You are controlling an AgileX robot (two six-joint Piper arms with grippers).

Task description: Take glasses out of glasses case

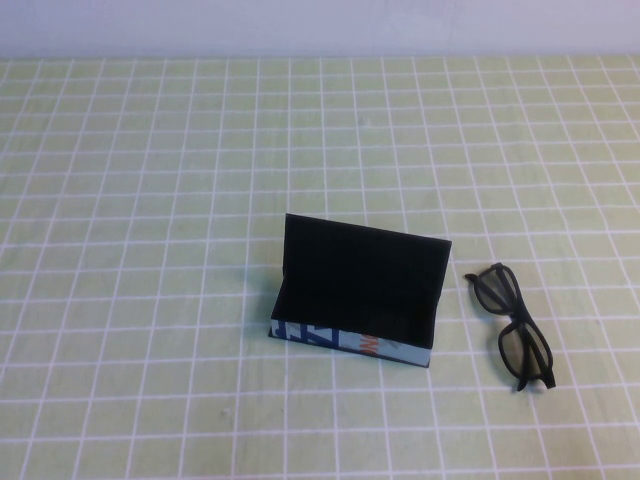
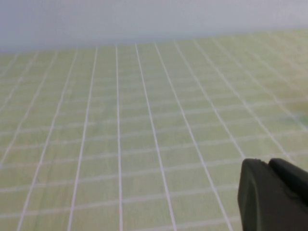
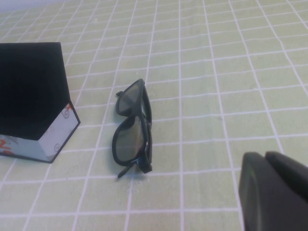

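The glasses lie folded on the counter, just beside the right end of the glasses case and apart from it, toward the counter's near-right area. The case stands near the middle of the counter with its black lid raised and its interior dark; nothing shows inside it. Judged from this layout, removal appears complete. The left gripper shows only as a dark body at the edge of its own wrist view, above bare counter; its fingers are shut on nothing. The right gripper likewise shows only partly in its wrist view, near the glasses on the side away from the case; its fingers are shut on nothing too. Risks from here: a low retreat path by the right arm could sweep the glasses toward the counter's right edge or scratch the lenses; contact with the raised lid could tip or close the case.
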